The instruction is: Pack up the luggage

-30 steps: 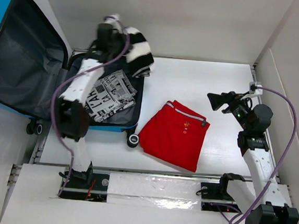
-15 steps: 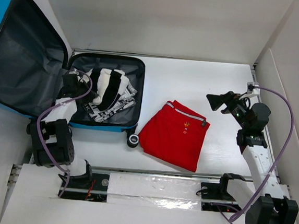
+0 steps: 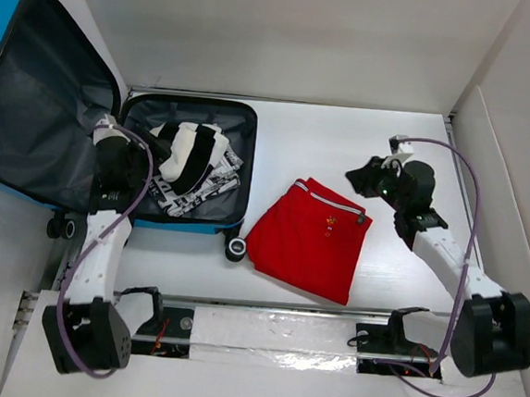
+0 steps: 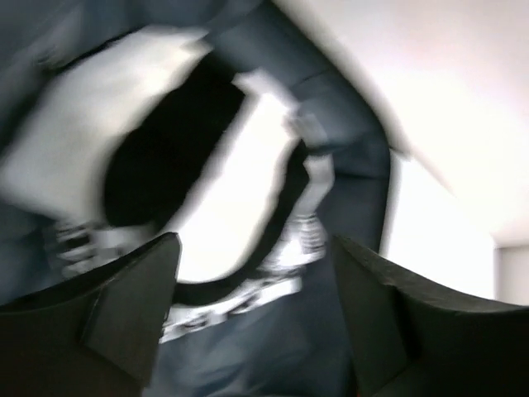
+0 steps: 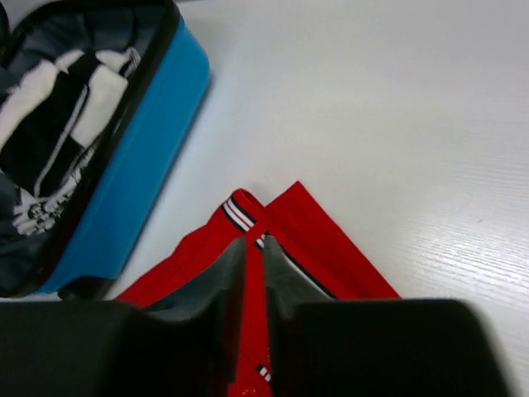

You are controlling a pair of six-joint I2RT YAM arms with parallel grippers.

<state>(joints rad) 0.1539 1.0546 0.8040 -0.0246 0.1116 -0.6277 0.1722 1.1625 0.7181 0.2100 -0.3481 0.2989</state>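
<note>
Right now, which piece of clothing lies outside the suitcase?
The red shirt, flat on the table right of the suitcase. The black-and-white striped piece and the newsprint-patterned one both lie inside it.

One suitcase [image 3: 40, 114] lies open at upper left, and two wheels [image 3: 235, 248] show on it. There are three clothes: one red garment [image 3: 312, 244] at centre, plus one striped piece [image 3: 193, 155] and one newsprint piece [image 3: 205, 191] inside. There are two arms: left arm [image 3: 101, 245], right arm [image 3: 445, 259].

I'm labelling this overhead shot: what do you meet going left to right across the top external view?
Open luggage lid → black-and-white clothes lying in its base → red shirt.
</note>
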